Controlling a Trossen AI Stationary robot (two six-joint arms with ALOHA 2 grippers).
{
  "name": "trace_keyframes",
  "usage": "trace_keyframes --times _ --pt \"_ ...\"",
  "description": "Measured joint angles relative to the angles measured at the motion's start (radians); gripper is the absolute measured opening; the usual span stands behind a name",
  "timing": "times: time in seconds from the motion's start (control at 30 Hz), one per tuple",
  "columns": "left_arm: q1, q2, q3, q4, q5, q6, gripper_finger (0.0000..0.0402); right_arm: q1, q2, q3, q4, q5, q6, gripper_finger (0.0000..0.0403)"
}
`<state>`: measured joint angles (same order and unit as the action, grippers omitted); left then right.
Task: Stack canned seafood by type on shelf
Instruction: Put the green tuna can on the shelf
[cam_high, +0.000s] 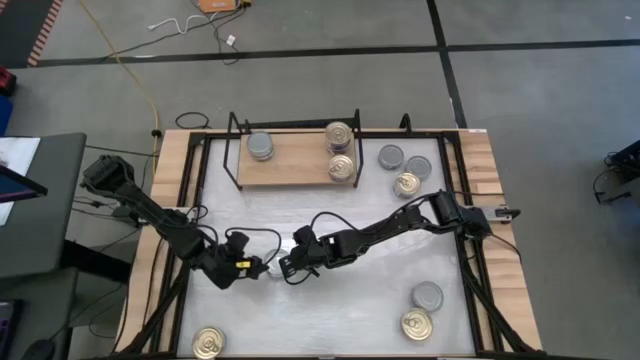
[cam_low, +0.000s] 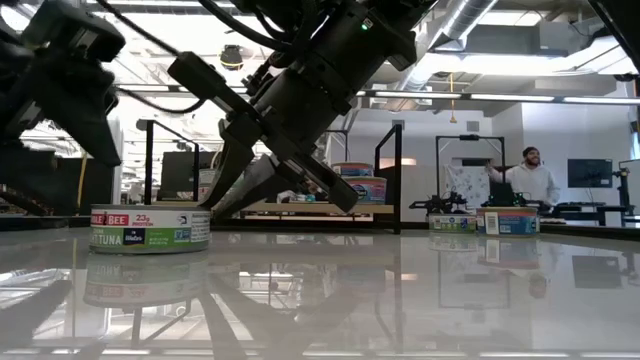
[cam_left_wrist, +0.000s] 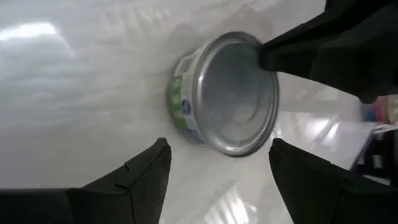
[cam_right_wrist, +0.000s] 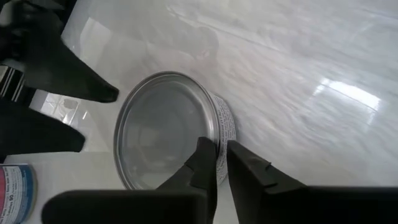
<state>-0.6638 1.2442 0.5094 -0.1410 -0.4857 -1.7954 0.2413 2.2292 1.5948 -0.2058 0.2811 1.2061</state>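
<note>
Progress is partial: the light wooden shelf board in its thin black wire frame (cam_high: 295, 160) carries one small round grey-topped tin (cam_high: 260, 146) at one end and two gold-topped ring-pull tins (cam_high: 340, 135) at the other, so sorting by type has begun. Left on the glossy white bench (cam_high: 350, 310) are two grey-topped tins (cam_high: 391, 156) and one gold tin (cam_high: 406, 184) just beside the shelf, a grey and gold pair (cam_high: 427, 296) near one front corner, and a lone gold tin (cam_high: 207, 343) at the other.

Mid-bench, both arms meet over a flat silver-topped tin with a green-labelled wall (cam_right_wrist: 168, 134). The right pincer (cam_right_wrist: 221, 163) is narrowed on that tin's rim, one finger inside the lip and one outside; I judge this a grip just forming. The left pincer (cam_left_wrist: 217, 168) stands released, fingers spread wide, just short of the same tin.
</note>
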Motion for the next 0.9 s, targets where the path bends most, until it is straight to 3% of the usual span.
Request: trace_keyframes --times 0.17,0.27,0.57,0.9 --pt "-0.035 0.0 -0.136 0.259 -0.08 -0.072 0.0258 0.001 0.0 0.0 0.0 0.0 -0.003 0.0052" --pt "-0.049 0.0 -0.175 0.329 -0.108 -0.108 0.0258 0.001 -0.001 0.0 -0.001 -0.008 -0.003 0.0045" --pt "-0.055 0.0 -0.185 0.388 -0.071 -0.122 0.0258 0.001 -0.001 0.0 0.0 -0.017 -0.003 0.0021" --pt "-0.055 0.001 -0.185 0.393 -0.061 -0.155 0.0258 0.0 -0.001 0.0 -0.002 -0.022 -0.003 0.0021"
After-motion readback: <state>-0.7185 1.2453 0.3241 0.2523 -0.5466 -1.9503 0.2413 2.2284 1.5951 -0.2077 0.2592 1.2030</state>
